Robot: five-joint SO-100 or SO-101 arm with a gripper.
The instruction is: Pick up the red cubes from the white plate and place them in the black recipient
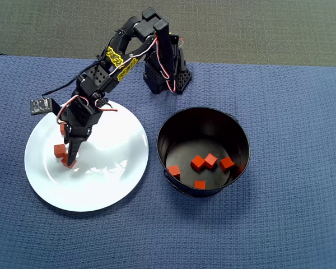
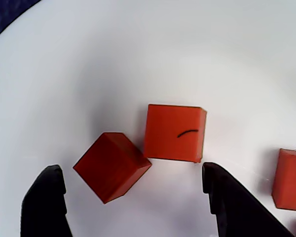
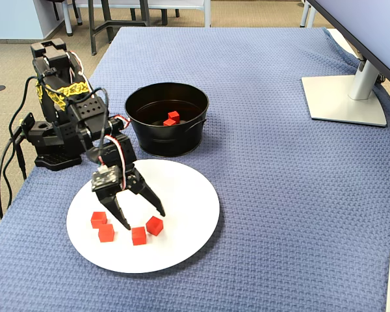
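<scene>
Several red cubes lie on the left part of the white plate [image 1: 112, 168] [image 3: 188, 195]. In the wrist view a tilted cube [image 2: 112, 167] sits just ahead of the gap between my fingertips. A second cube [image 2: 174, 132] touches its corner, and a third [image 2: 290, 178] lies off to the right. My gripper [image 2: 130, 170] [image 3: 140, 214] [image 1: 73, 157] hangs low over the plate, open, with nothing held. The black recipient [image 1: 159, 140] [image 3: 169, 140] stands right of the plate in the overhead view, with several red cubes [image 1: 210, 160] on its bottom.
The arm's base [image 1: 168, 73] stands behind the plate and pot on a blue woven cloth. A monitor stand [image 3: 344, 97] sits at the far right of the fixed view. The cloth's left edge runs close to the base.
</scene>
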